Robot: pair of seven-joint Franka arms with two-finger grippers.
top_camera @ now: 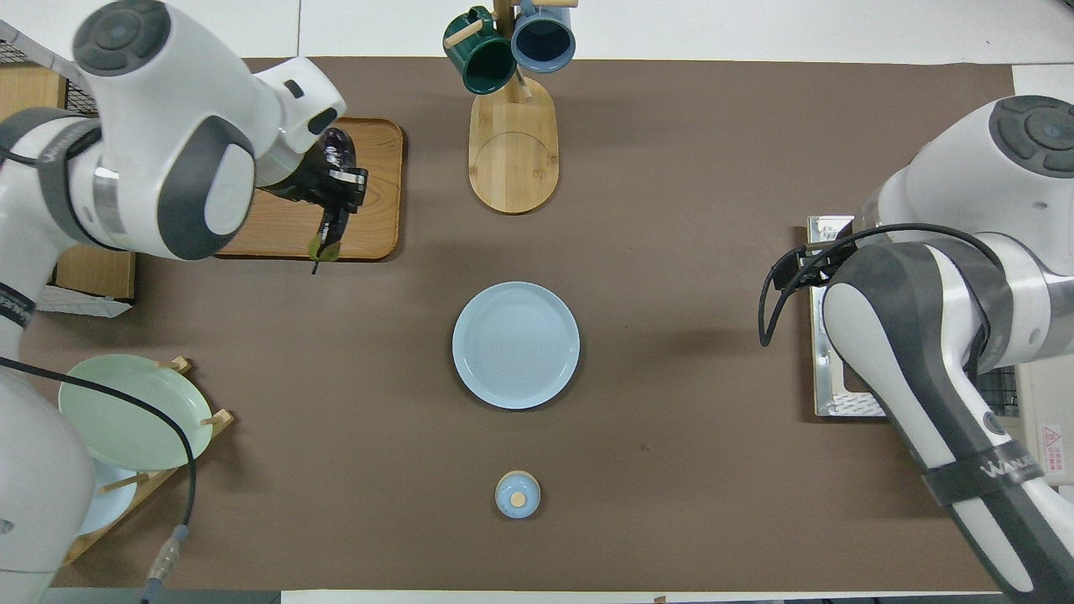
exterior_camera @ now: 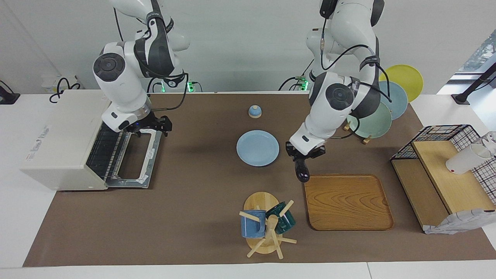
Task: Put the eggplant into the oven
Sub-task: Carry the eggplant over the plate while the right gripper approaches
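**Two high cameras, half a turn apart**

The facing view looks across the tabletop (exterior_camera: 193, 201) toward both robots. The overhead view looks steeply down from above them. Both share the tabletop around the left pincer (exterior_camera: 303, 155).
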